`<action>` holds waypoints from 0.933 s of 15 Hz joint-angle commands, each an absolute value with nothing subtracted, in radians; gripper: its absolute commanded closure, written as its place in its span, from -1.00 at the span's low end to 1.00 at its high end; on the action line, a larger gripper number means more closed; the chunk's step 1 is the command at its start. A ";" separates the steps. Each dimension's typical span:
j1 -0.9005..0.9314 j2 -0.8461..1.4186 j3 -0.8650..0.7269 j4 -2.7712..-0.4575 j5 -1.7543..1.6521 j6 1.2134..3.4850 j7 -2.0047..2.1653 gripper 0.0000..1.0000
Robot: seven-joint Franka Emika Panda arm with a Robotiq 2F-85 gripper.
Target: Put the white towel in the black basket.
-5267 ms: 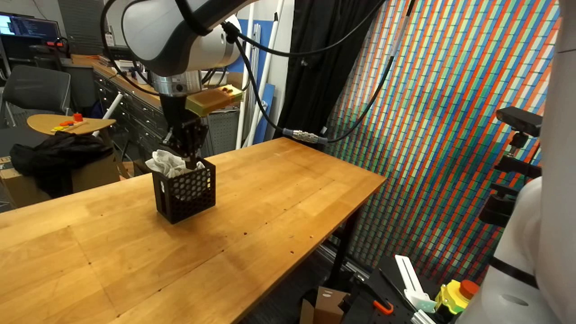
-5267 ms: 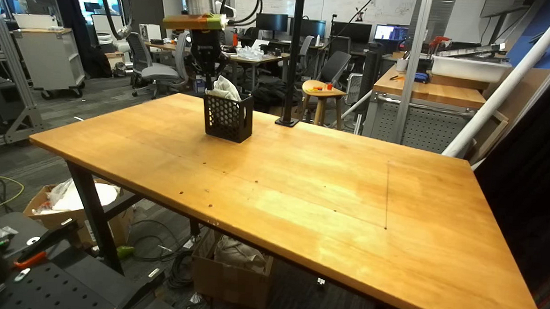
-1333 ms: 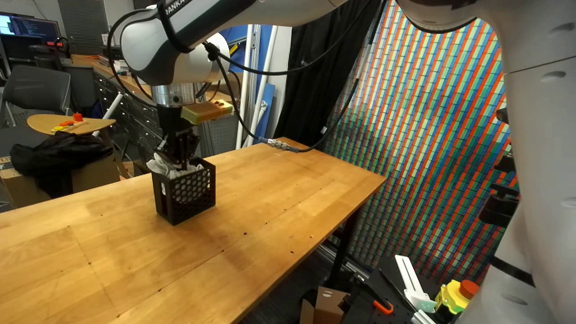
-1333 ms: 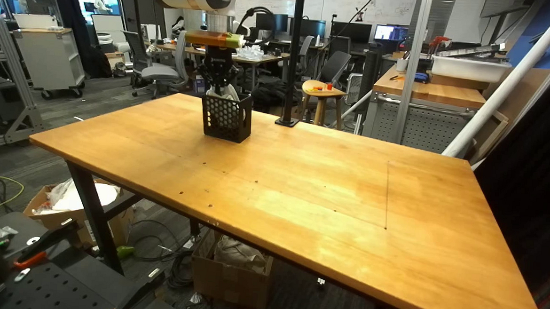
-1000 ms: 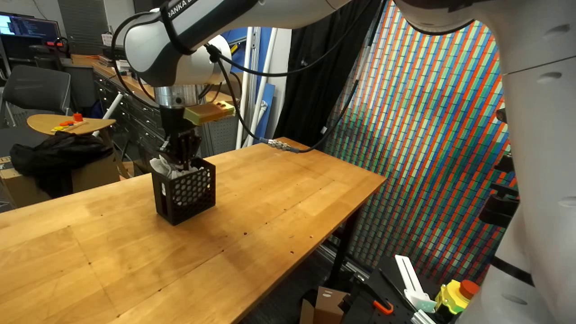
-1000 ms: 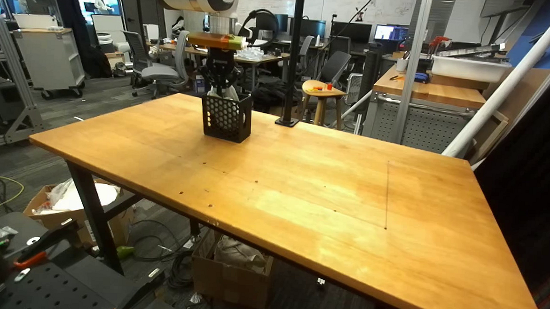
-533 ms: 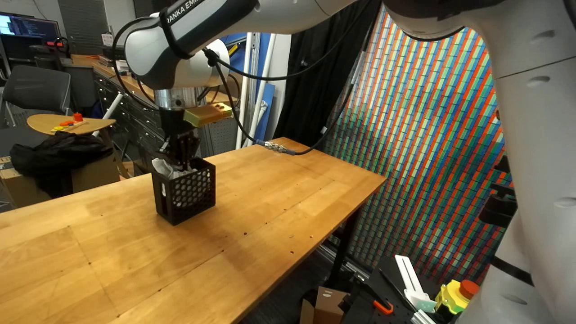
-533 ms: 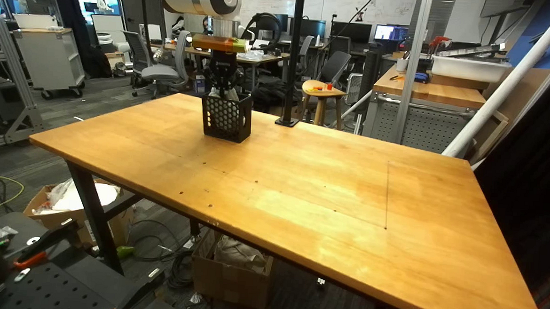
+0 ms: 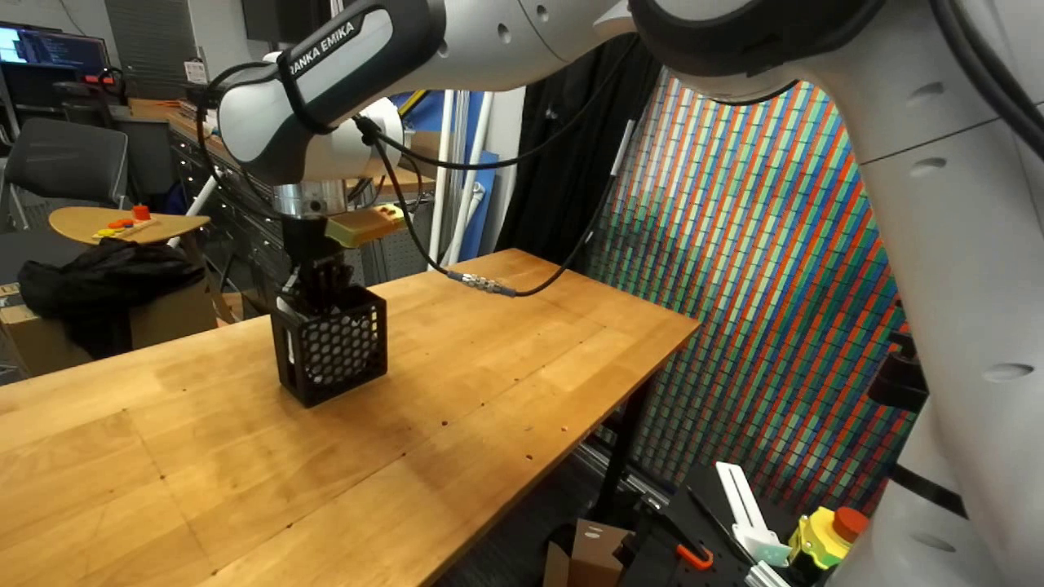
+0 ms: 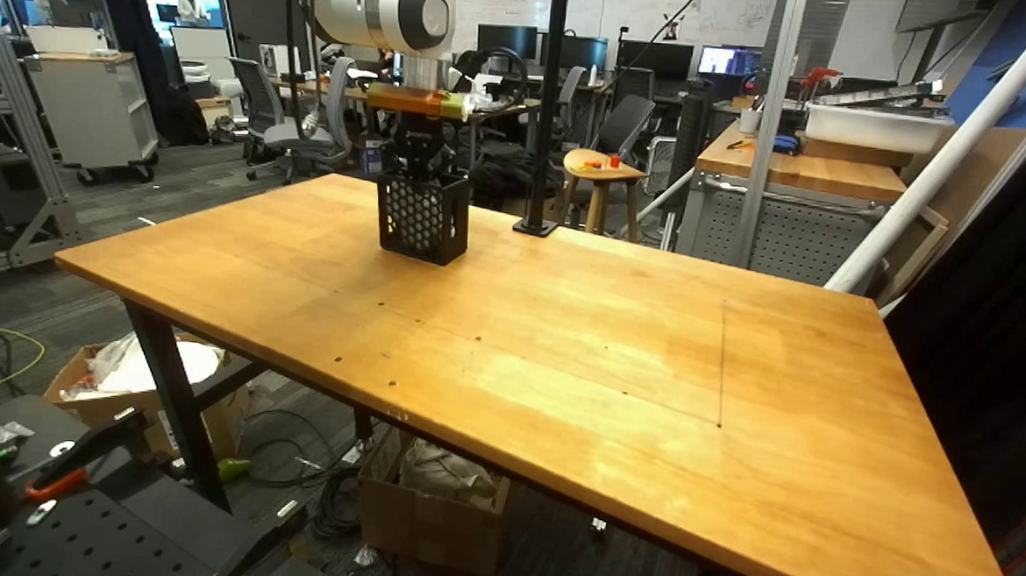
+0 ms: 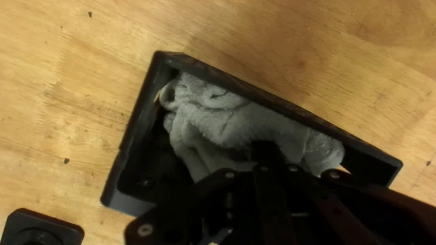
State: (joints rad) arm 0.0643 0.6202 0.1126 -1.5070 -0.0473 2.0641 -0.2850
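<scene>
Your white towel [image 11: 218,119] sits in the black basket [image 11: 133,136], bunched right at the tips of your claw [image 11: 268,149] and lying mostly up and L of it in wrist view, long axis approx. along the basket's long side. Claw looks pressed together, can't tell if cloth's nipped; prob. crack it a touch, then go straight up, 'cause sideways drift could snag.

white towel [image 9: 333,352] lies inside the black basket [image 9: 303,368], under the hand [image 9: 325,305].
</scene>
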 commanded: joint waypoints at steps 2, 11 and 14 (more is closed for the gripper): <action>0.050 0.676 0.136 -1.441 -0.006 2.027 -0.324 1.00; 0.069 0.611 0.111 -1.449 -0.039 2.009 -0.296 1.00; 0.093 0.580 0.094 -1.397 -0.117 1.938 -0.305 0.99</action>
